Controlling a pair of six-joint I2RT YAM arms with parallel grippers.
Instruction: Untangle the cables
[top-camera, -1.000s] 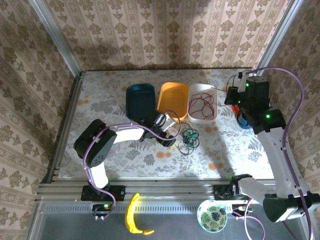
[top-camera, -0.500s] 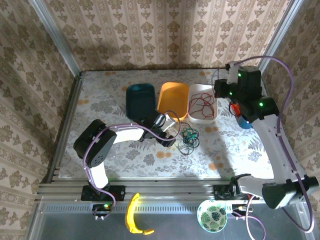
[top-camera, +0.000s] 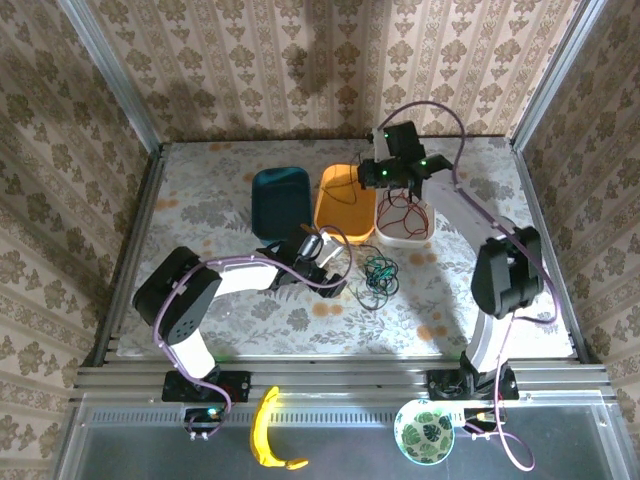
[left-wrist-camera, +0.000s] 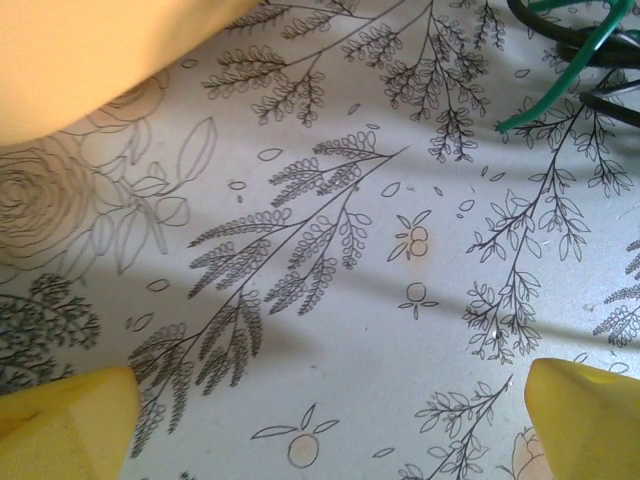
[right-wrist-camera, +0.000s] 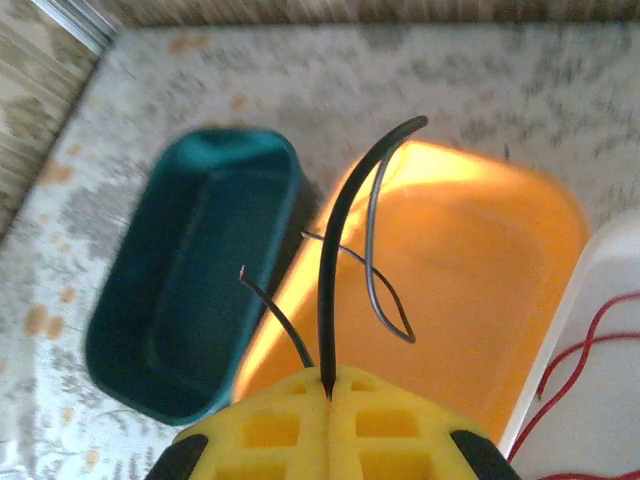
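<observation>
Free room for you: bare desk (top-camera: 195, 195) at far left and near right. Obstacles: teal bin (top-camera: 280, 200), orange bin (top-camera: 340, 210), white bin (top-camera: 403, 240) in a row, far middle; cables (top-camera: 378, 275) heaped just before them; left arm (top-camera: 250, 272) lying across centre.

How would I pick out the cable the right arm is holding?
On the far side of the table, find the orange bin. Over it, the right fingers pinch a thin black cable. It alone is lifted: red cables lie in the white bin, green cables on the table.
</observation>
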